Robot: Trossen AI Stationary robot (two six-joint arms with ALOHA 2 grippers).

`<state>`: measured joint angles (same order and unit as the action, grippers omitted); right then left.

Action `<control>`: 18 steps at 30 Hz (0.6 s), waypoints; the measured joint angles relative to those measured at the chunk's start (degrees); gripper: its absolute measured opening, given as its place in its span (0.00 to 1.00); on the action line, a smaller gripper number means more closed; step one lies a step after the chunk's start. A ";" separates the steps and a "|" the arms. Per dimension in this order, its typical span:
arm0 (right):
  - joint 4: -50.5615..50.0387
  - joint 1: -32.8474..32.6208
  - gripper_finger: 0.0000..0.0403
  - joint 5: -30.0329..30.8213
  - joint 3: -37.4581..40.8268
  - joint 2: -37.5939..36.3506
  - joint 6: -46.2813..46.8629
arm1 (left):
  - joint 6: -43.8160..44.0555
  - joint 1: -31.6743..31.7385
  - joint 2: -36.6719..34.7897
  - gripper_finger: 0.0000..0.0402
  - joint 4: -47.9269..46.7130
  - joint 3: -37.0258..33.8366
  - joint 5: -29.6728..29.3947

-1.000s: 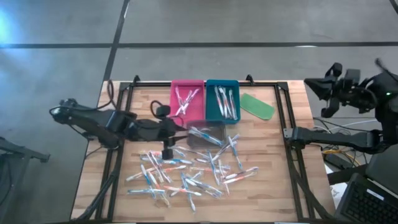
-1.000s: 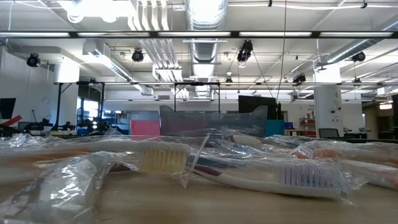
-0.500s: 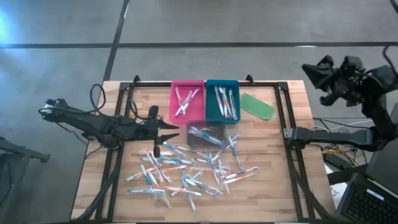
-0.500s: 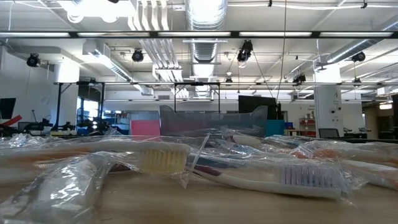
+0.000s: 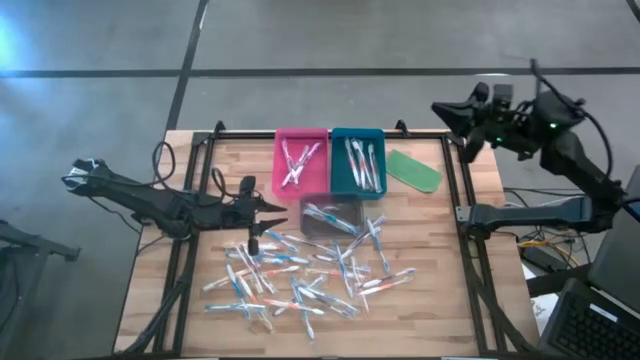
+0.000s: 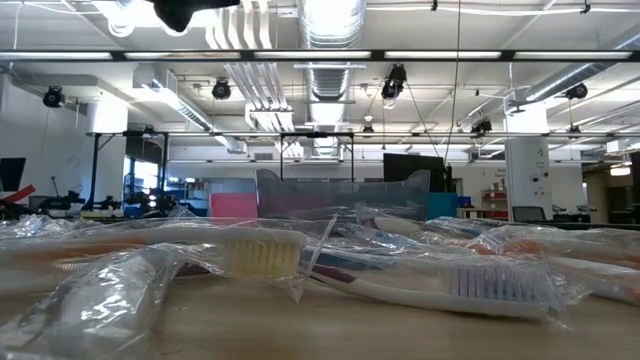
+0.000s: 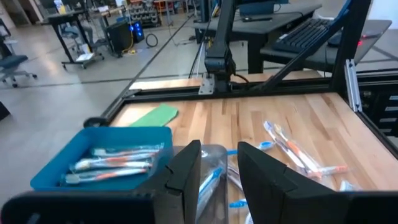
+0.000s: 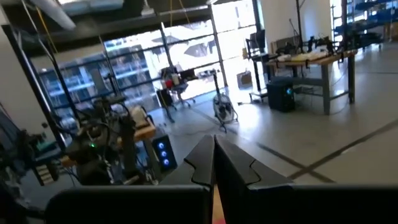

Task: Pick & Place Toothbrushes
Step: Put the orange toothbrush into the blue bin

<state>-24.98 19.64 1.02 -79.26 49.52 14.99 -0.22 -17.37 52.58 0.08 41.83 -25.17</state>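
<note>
Many wrapped toothbrushes (image 5: 300, 275) lie scattered on the near half of the wooden table, and they fill the low view (image 6: 300, 262). More lie in the pink tray (image 5: 301, 160), the blue tray (image 5: 358, 160) (image 7: 106, 163) and the clear tray (image 5: 330, 215). My left gripper (image 5: 280, 207) (image 7: 219, 147) hovers open just left of the clear tray, pointing roughly level toward it, with nothing between its fingers. My right gripper (image 5: 437, 108) (image 8: 214, 142) is shut and empty, high over the table's far right corner, pointing out into the room.
A flat green oblong piece (image 5: 413, 170) (image 7: 149, 116) lies right of the blue tray. A black frame (image 5: 455, 175) runs around the table's edges. Bare wood shows at the table's right side (image 5: 430, 250) and left of the pink tray (image 5: 235, 160).
My left gripper has drawn back a little toward the table's left edge and sunk, tipping up from a downward slant toward level; its arm has folded lower. My right arm has swung from beyond the table's right edge toward the far right corner, gripper still shut.
</note>
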 joint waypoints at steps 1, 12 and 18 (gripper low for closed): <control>0.02 0.00 0.02 0.02 0.00 0.64 0.02 | 0.53 0.00 0.00 0.27 -0.11 -0.15 0.00; -1.77 -2.99 0.02 -4.11 0.02 5.04 -9.21 | 2.29 0.00 0.15 0.27 -0.12 -1.81 0.14; -1.72 -10.09 0.02 -4.07 0.02 4.98 -15.00 | 2.67 0.00 0.70 0.28 -0.61 -1.85 6.88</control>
<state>-26.70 9.55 -3.05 -79.24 54.50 -0.02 2.45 -17.37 53.28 -0.53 39.99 -18.29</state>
